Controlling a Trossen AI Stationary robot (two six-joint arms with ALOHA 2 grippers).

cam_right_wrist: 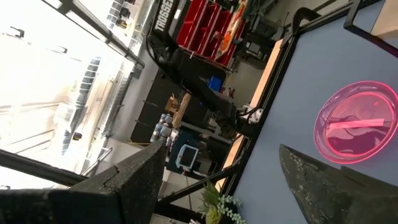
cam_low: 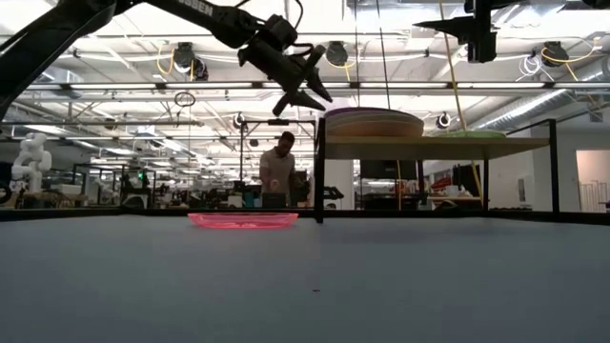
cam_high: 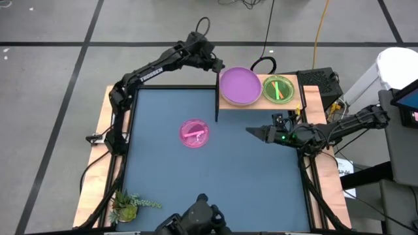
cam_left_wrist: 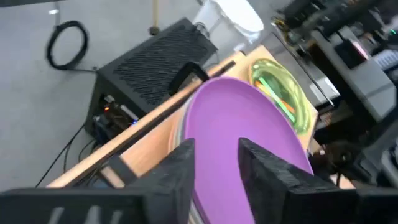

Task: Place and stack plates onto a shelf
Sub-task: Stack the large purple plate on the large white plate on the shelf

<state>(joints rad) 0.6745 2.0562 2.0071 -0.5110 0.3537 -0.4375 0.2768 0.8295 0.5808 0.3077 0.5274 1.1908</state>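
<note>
Overhead: purple plate and green plate side by side on shelf; pink plate alone mid-table. Left gripper just beside purple plate, holding nothing. Right gripper above table, spread wide, empty; best brought down square over pink rim.

Table level: stack under purple plate hard to count.

Left wrist: fingers apart over purple plate; shelf edge cut off.

Right wrist: pink plate in plain view beside finger.
</note>
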